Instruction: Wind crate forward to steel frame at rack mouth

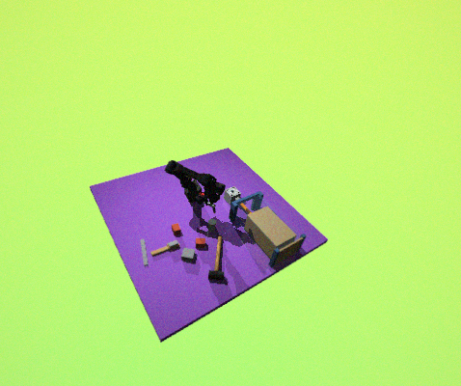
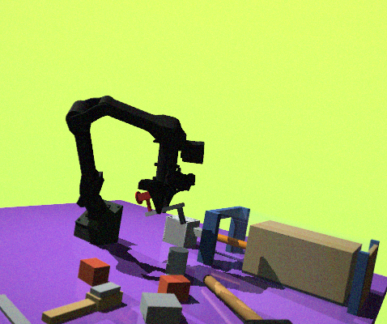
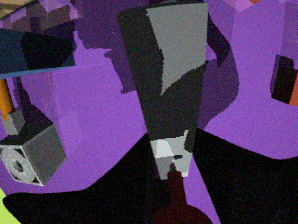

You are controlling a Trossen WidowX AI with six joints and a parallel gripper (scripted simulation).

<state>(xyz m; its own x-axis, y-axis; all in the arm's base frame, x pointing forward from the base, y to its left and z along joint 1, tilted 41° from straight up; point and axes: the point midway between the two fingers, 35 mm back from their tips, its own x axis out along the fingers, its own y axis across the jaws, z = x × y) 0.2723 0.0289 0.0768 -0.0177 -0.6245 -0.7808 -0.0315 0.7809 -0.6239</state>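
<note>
Purple bench (image 2: 27,243); gripper (image 2: 161,209) grips winch handle (image 2: 174,209), off to one side of winch (image 2: 180,234).

No text, label or number can be read — anywhere.
</note>
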